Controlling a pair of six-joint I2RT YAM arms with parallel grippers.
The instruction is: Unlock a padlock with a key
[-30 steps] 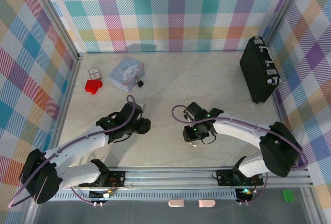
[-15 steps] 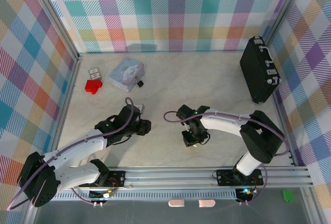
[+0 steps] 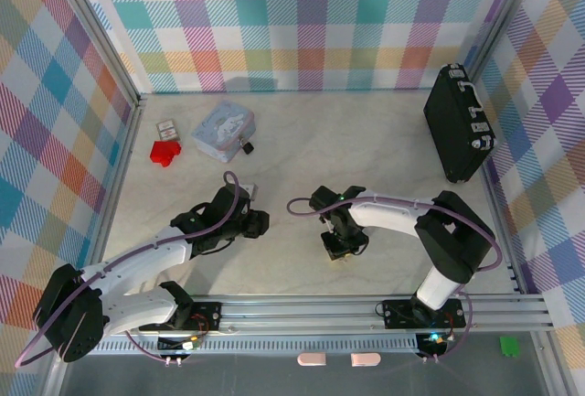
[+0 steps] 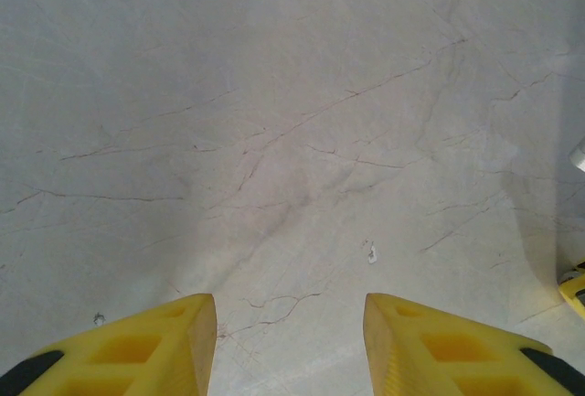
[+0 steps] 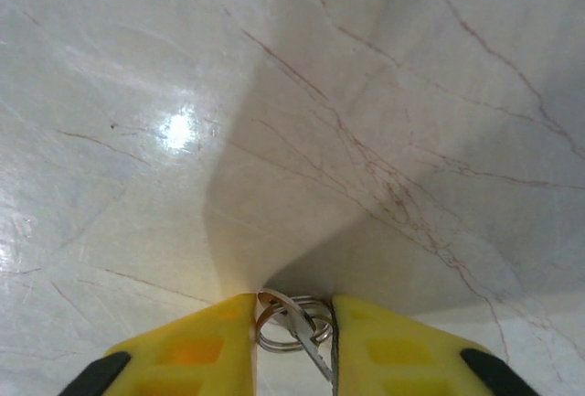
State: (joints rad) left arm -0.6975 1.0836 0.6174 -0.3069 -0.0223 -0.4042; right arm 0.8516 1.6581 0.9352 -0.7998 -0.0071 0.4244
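The right gripper [image 3: 336,250], near the table's [image 3: 384,158] front edge, is closing on the key [image 5: 303,341] on its rings. The left gripper [image 4: 289,318] hangs spread over bare table. The padlock [image 3: 246,147] lies just beside the pale blue tin [image 3: 222,129], toward the far left corner.

No legible text, label or number anywhere.

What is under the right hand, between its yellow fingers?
A key ring with a silvery key lies on the table between the fingers of the right hand. The key's lower end is hidden beside one finger; whether they pinch it I cannot tell.
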